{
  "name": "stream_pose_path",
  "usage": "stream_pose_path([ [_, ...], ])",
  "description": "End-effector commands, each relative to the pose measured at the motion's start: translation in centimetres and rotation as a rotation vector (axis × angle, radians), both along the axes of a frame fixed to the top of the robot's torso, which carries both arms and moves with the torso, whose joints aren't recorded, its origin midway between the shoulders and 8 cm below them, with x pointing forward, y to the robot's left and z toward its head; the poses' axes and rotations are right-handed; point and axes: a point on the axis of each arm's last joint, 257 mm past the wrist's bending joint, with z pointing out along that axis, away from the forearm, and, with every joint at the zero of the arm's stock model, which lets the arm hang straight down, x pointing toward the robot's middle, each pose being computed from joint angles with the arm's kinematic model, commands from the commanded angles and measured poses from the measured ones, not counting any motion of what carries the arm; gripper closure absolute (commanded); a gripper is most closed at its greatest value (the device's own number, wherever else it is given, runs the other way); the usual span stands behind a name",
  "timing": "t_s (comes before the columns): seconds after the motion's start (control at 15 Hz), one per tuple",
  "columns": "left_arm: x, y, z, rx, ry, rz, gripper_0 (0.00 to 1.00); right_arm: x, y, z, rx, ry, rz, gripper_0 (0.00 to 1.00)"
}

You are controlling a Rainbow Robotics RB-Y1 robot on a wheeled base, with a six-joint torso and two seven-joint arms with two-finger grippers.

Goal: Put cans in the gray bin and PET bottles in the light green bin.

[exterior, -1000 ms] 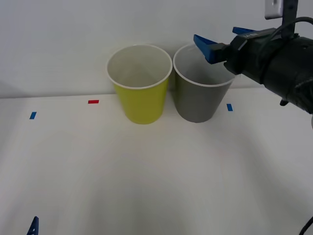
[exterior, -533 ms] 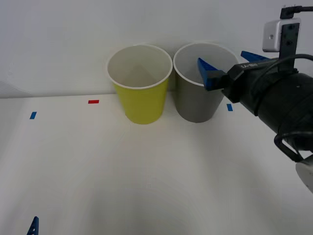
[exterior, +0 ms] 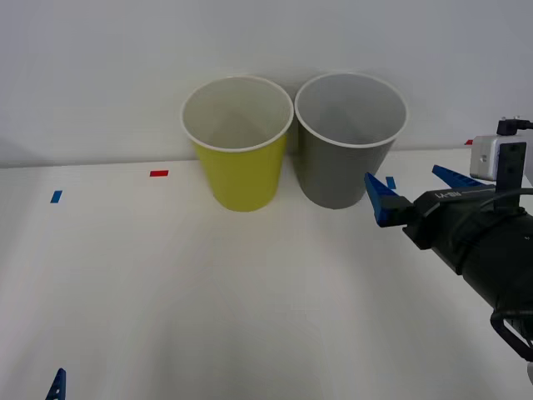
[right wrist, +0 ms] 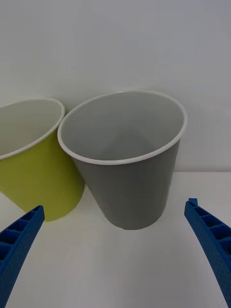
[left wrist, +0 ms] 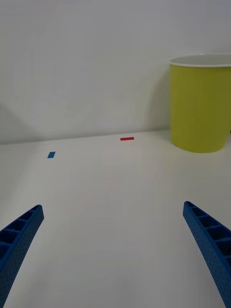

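My right gripper (exterior: 414, 187) is spread wide with nothing between its blue fingers (right wrist: 19, 236), and it hangs over the table (exterior: 208, 292) just in front of and to the right of the gray bin (exterior: 346, 158), above the rim, its camera looking down into the bin. The gray bin stands upright against the back wall, and the light green bin (exterior: 239, 154) is right beside it on its left, the two rims close to touching or touching; I cannot tell which. My left gripper (left wrist: 115, 250) is also fully open and holding nothing, parked well above the near left of the table, facing the light green bin from well away, with a red tape mark (left wrist: 127, 138) and a blue tape mark (left wrist: 51, 154) on the surface ahead of it. I can make out no can or bottle on the table, and what I see of both bins' insides looks pale and bare, though their floors are partly hidden. My judgement is that the sorting is either finished or waiting on a fresh item, with neither arm carrying anything toward a bin.
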Motion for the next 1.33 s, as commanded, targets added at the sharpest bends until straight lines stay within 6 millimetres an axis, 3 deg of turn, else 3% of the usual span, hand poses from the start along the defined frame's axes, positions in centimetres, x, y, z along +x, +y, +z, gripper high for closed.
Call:
stream_pose_path([
  [0.07,0.0,0.0,0.0,0.000,0.000,0.000,0.00,-1.0,-1.5,-1.0,-0.008,-0.017,-0.025,0.00],
  [0.33,0.0,0.0,0.0,0.000,0.000,0.000,0.00,-2.9,-2.8,-1.9,0.003,-0.050,-0.016,0.00],
  [0.8,0.0,0.0,0.0,0.000,0.000,0.000,0.00,-6.6,-4.3,-1.2,0.000,-0.187,-0.047,0.00],
  [0.93,0.0,0.0,0.0,0.000,0.000,0.000,0.00,-7.0,-4.8,-2.6,-0.004,-0.189,-0.059,0.00],
  [1.33,0.0,0.0,0.0,0.000,0.000,0.000,0.00,-7.4,-6.6,-3.7,-0.023,-0.160,-0.115,0.00],
])
